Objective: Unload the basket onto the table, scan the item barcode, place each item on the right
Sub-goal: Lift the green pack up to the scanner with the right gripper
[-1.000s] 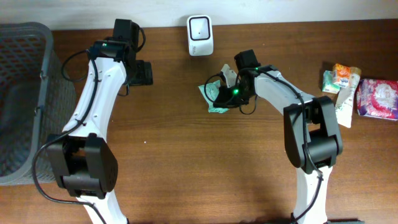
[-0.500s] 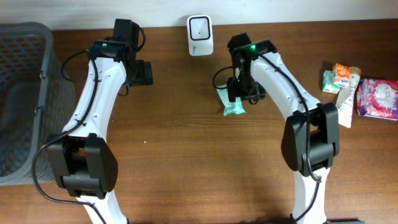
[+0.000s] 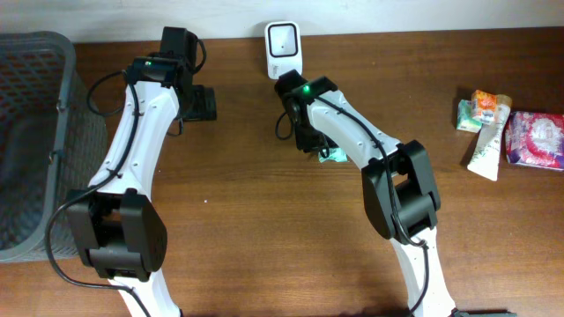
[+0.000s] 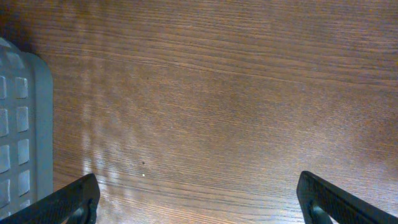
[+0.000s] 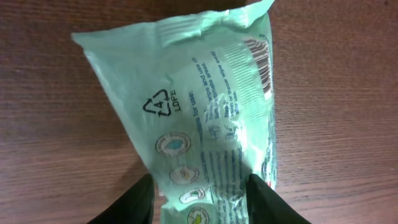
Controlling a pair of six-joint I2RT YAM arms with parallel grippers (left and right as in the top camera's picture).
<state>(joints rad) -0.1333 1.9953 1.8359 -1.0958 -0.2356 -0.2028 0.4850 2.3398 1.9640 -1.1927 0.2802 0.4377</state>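
While the left arm hangs well off to the scanner's left, its left end effector (image 4: 199, 208) spread wide over bare worktop (image 3: 264, 229), all the action is on the other side. The right arm is the nearer one by far, bent in close on the near side of the scanner (image 3: 284, 50). Its right end effector (image 5: 199, 202) is part open over the lower end of the green packet (image 5: 199, 106), which lies loose on the worktop, and that doesn't read to me as a grasp. From above, only a corner of the packet pokes out from under the arm, just short of the scanner and a touch toward the right arm's side. Its long axis runs straight out from the fingers, printed back facing the wrist camera. And there's the barcode (image 5: 262, 62), up at the far end along one side edge. That's the bit that has to come round to face the scanner's window, I'd say.
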